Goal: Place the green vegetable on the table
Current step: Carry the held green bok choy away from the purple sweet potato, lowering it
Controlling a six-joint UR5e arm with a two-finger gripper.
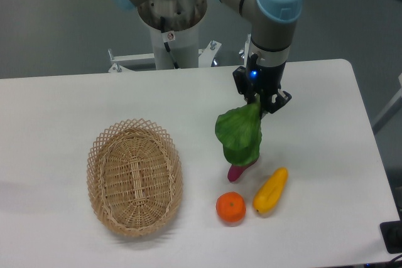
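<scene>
- The arm [267,4] reaches from its base [171,14] beyond the far edge of the tabletop, out over the far right part.
- Its grey wrist with a light-blue cap points straight down.
- The gripper [259,101] hangs below the wrist, black, with a small blue light on its body.
- Its two fingers are closed on the green vegetable [240,133] by its top edge.

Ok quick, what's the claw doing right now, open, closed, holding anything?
Claw: closed on the green vegetable, gripping its leafy top; it hangs well above the table.
</scene>
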